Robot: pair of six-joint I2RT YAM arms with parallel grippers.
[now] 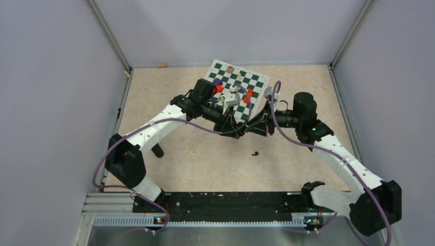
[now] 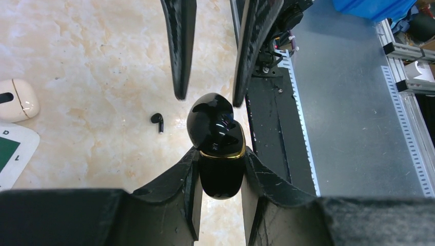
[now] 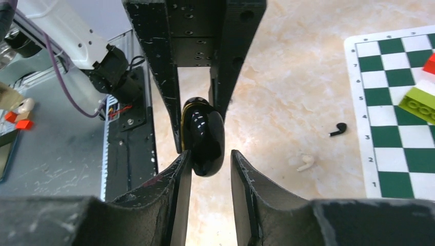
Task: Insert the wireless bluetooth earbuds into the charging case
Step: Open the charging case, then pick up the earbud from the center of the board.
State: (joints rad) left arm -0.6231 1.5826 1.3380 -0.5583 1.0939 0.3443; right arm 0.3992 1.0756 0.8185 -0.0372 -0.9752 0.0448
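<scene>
Grip first: the left hand [image 2: 221, 154] is clamped on the lower half of the charging case [image 2: 220, 174], its two fingers pressed against the glossy black shell just under a gold band. Above that band the rounded upper part leans toward the left of the frame. The right hand [image 2: 209, 100] comes in from the top of the left wrist view with its fingers a little apart around that upper end: one tip touches the shell and the other stands just clear, so it straddles the case without squeezing it.

One black earbud [image 2: 158, 122] lies on the tabletop [image 2: 92, 61], left of the case in the frame and well apart from it. A white case [image 2: 18, 100] sits at the left edge. In the right wrist view a white earbud [image 3: 306, 163] lies near the black one, just beside the chessboard [image 3: 379, 133], which carries coloured bricks [image 3: 418, 102] at the right edge.
</scene>
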